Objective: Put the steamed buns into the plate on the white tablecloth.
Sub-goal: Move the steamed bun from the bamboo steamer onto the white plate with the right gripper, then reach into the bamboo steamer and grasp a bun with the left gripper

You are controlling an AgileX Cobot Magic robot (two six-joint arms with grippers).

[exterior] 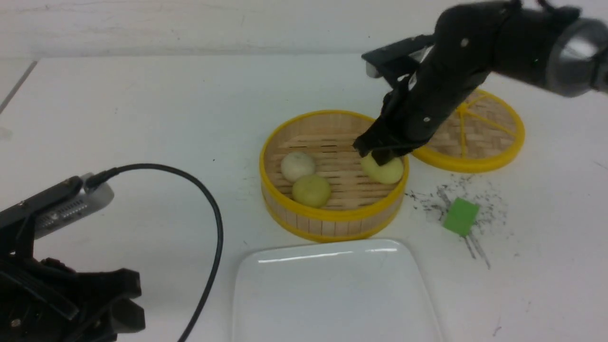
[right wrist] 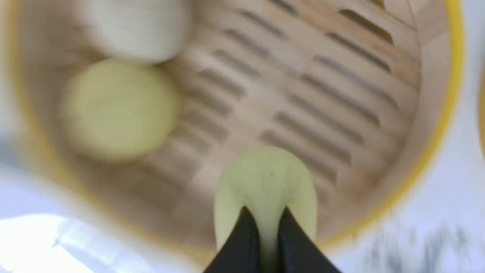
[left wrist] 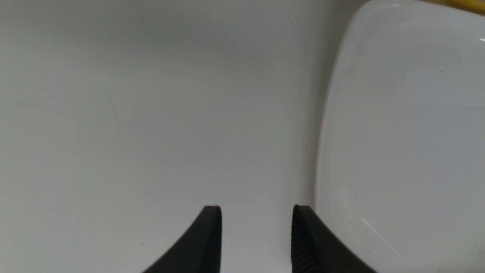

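Left gripper point(left wrist: 255, 212) sits nearest me, low over the white tablecloth point(exterior: 142, 118). Its jaws are apart with nothing between them, just beside the left edge of the plate point(exterior: 332, 294).

Right gripper point(exterior: 380, 154): reaches down into the steamer point(exterior: 327, 223) from above. Its jaws are pinched together on the gripped bun point(exterior: 385, 172), pale yellow, with a ridge of dough squeezed up between them in the right wrist view. That bun is against the steamer's right inner wall. I cannot tell whether it has cleared the slats.

Other steamed buns: the whitish bun point(exterior: 298, 166) and the second yellow bun point(exterior: 311, 190) touch each other on the steamer's left half, well apart from the right gripper.

Key relation for the carry: the plate lies on the robot's side of the steamer, just beside its near wall. From the right gripper that is toward me and a little to the left. The bun is round, so I see no long axis to line up. The steamer's yellow rim stands between bun and plate, so I judge a lift must come before any travel.

Right arm is the nearer one to all three buns. No bun is on the plate yet.

Lid point(exterior: 494, 137) and green block point(exterior: 460, 216) lie off to the right, out of that path.
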